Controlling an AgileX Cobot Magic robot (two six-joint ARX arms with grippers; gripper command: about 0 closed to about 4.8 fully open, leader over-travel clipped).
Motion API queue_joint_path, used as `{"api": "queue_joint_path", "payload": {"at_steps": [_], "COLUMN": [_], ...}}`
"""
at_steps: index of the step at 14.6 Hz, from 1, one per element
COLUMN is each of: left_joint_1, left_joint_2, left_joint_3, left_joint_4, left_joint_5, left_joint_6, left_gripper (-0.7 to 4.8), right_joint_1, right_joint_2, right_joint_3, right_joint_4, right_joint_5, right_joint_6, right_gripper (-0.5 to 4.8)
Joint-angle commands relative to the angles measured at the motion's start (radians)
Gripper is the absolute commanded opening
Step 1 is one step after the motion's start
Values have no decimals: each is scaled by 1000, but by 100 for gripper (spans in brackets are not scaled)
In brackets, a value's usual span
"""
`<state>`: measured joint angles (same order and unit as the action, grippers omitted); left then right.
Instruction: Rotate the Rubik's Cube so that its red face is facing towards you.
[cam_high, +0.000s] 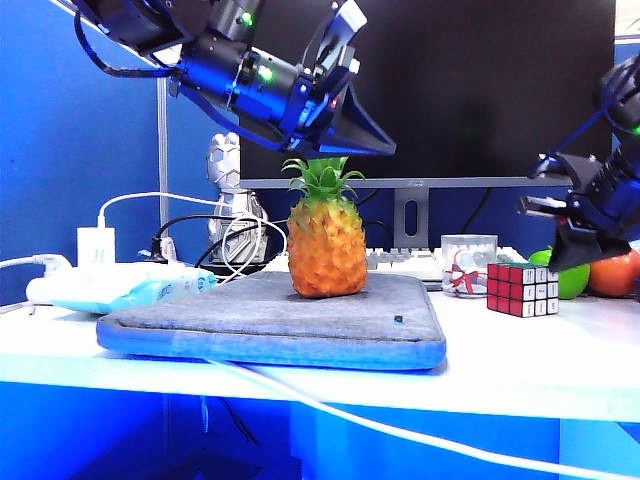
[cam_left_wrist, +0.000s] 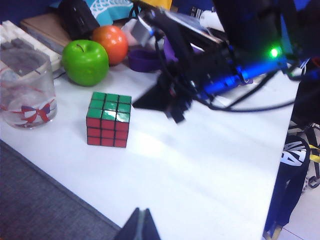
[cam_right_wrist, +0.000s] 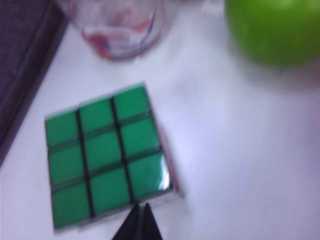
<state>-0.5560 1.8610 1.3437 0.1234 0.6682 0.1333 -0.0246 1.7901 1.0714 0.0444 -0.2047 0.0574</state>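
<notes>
Black-framed glossy Rubik's Cube (cam_right_wrist: 111, 156) green side up on white desk (cam_left_wrist: 215, 165), right gripper (cam_right_wrist: 140, 214) fingers closed above it, left gripper (cam_left_wrist: 140, 220) closed, raised over grey mat (cam_high: 270, 318)

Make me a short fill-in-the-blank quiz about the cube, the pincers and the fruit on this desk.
1. The Rubik's Cube has its ___ face on top.
2. The right pincer, hanging over the cube, is ___.
3. The left pincer is ___ too, holding nothing.
4. On the grey pad stands a ___.

Missing words: green; shut; shut; pineapple
</notes>
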Motion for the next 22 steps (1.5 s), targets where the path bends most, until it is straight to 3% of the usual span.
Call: {"api": "queue_joint_path", "payload": {"at_steps": [1, 6, 8, 9, 10, 11, 12, 13, 16, 19, 20, 22], "left_joint_1": [-2, -1, -1, -1, -1, -1, -1, -1, -1, -2, -2, -2], "left_joint_2": [4, 14, 14, 14, 14, 14, 14, 14, 13, 13, 13, 14], "left_joint_3": [5, 5, 5, 5, 5, 5, 5, 5, 5, 5, 5, 5], "left_joint_4": [21, 41, 40, 40, 38, 34, 25, 14, -40, -71, -71, -96], "left_joint_5": [-2, -2, -2, -2, 1, 3, 3, 7, 15, 32, 33, 34], "left_joint_6": [-5, -12, -14, -14, -16, -18, -18, -18, -18, -14, 10, 202], "left_gripper": [17, 17, 17, 17, 17, 19, 29, 58, 62, 61, 56, 51], "right_joint_1": [1, 1, 3, 9, 20, 32, 53, 65, 87, 86, 86, 86], "right_joint_2": [69, 141, 135, 122, 114, 111, 110, 111, 113, 113, 113, 113], "right_joint_3": [82, 276, 388, 430, 457, 476, 499, 507, 512, 522, 526, 528], "right_joint_4": [35, -50, -215, -285, -323, -355, -394, -407, -445, -491, -510, -568], "right_joint_5": [16, 31, 27, -5, -51, -59, -58, -56, 90, 132, 139, 135], "right_joint_6": [-18, -91, -92, -86, -82, -66, -37, -31, -37, -35, -35, -31], "right_gripper": [-1, -1, 0, 41, 171, 262, 479, 479, 479, 479, 479, 479]}}
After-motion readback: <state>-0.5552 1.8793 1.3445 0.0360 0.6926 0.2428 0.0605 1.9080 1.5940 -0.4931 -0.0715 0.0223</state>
